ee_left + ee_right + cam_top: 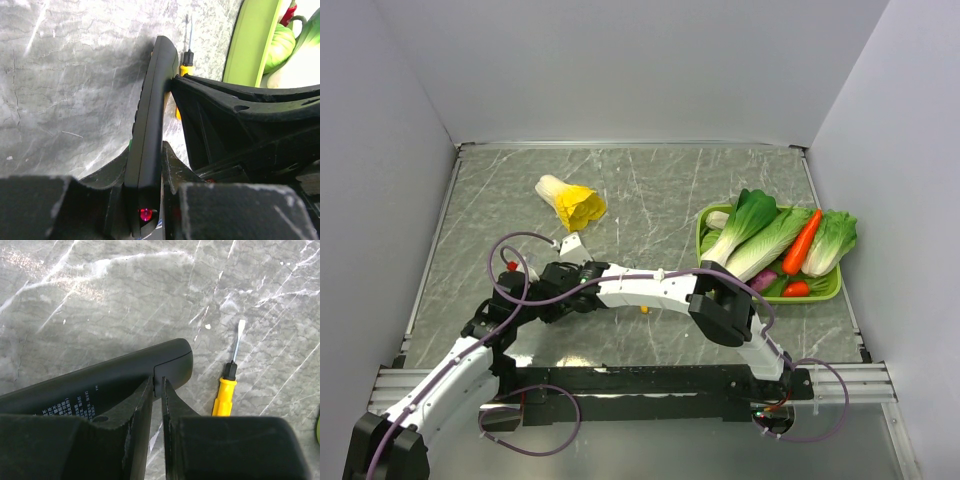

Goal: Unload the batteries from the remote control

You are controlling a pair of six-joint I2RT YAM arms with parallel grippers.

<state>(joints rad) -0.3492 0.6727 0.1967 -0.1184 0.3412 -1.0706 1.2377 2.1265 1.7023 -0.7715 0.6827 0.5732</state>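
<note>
The remote control (150, 120) is a slim black bar held on its edge, just above the table. My left gripper (146, 150) is shut on its near end, where a red light shows. In the right wrist view the remote (100, 382) shows its back, with printed text and a cover seam at its end. My right gripper (157, 382) is shut, its tips against the remote's edge at that seam. In the top view both grippers meet at the table's left, left (542, 298) and right (575, 276), and hide the remote. The batteries are hidden.
A yellow-handled screwdriver (225, 392) lies on the table just past the remote's end; it also shows in the left wrist view (186, 60). A green tray (703, 228) of vegetables stands at the right. A yellow-white cabbage (570, 203) lies at the back left.
</note>
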